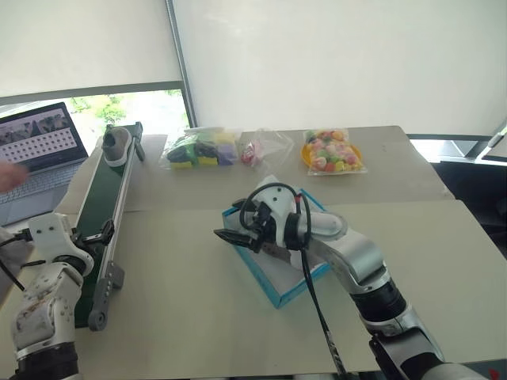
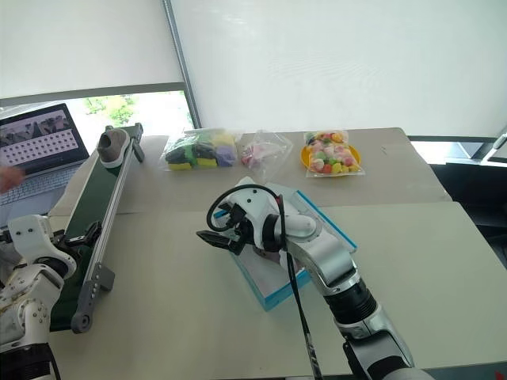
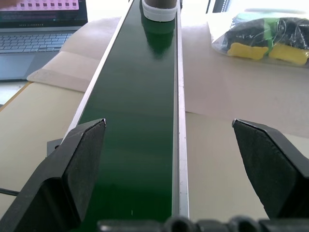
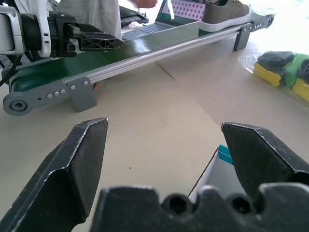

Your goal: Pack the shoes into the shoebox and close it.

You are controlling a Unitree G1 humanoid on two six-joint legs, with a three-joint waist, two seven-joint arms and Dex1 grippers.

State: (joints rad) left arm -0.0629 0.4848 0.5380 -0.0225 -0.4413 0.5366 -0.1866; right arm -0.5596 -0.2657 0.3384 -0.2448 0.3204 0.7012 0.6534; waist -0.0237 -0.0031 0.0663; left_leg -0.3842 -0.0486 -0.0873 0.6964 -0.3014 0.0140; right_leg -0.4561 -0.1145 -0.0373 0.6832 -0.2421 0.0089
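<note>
One grey-brown shoe (image 1: 116, 145) with a white sole stands at the far end of the green conveyor belt (image 1: 101, 202). The turquoise shoebox (image 1: 279, 286) lies on the table's middle with its lid back; my right arm hides most of its white inside. My right gripper (image 1: 231, 237) hovers open and empty over the box's left corner (image 4: 213, 166), pointing toward the belt. At the belt's near end my left gripper (image 3: 168, 123) is open and empty, its fingers (image 1: 101, 231) straddling the belt and aimed along it at the shoe (image 3: 159, 8).
Clear bags of colourful items (image 1: 202, 148), (image 1: 333, 152) lie along the table's far side. An open laptop (image 1: 38, 146) stands at the far left, with a person's hand (image 1: 8, 176) at it. The conveyor's grey bracket (image 1: 109, 286) stands at the near left.
</note>
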